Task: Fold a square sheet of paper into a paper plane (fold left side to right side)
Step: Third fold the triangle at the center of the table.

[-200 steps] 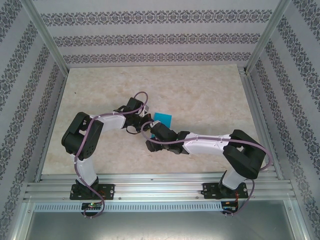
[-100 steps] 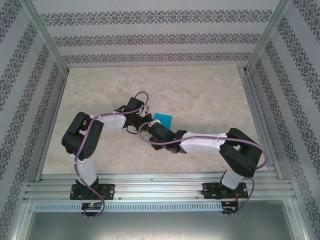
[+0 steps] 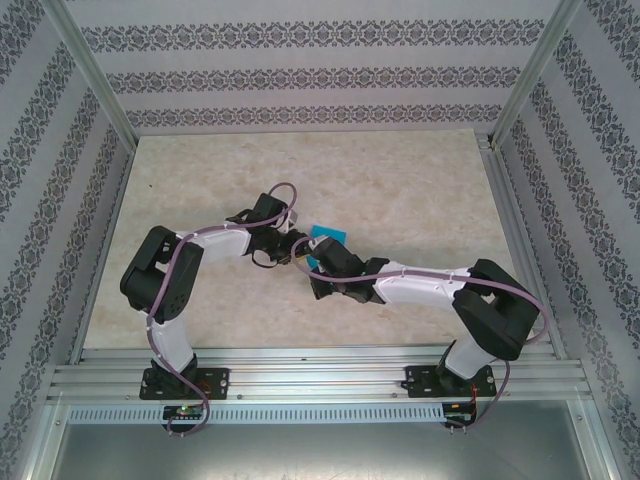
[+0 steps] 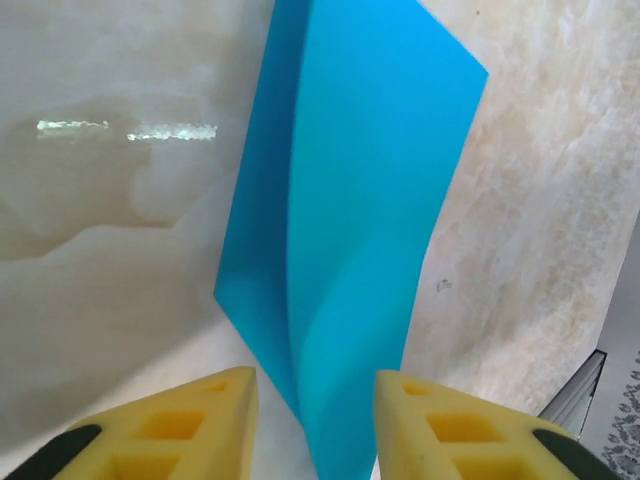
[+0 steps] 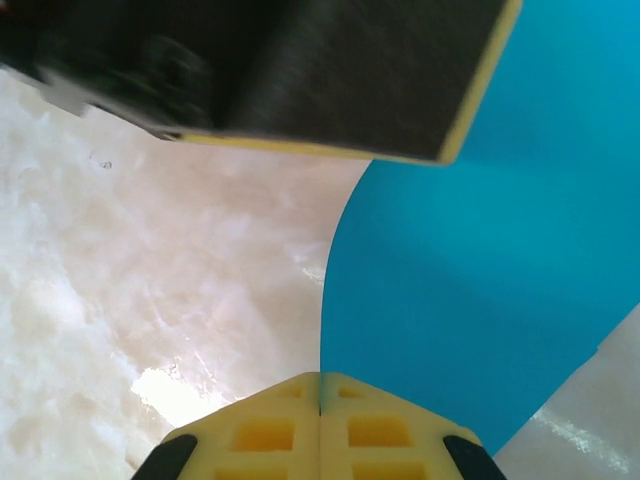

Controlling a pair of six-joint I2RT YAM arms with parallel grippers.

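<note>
We are pinching the curled edge of the blue sheet of paper (image 5: 480,260) in our right gripper (image 5: 320,378), fingers pressed together. Our left gripper (image 4: 312,385) is standing parted, the sheet's creased end between its fingers. The sheet is lying mid-table (image 3: 400,180).

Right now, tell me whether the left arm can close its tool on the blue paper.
Probably yes. The left tool stands open with the blue paper running down between its yellow fingers, and nothing else is in the gap. The right tool, shut on the paper's edge, sits close alongside.
</note>
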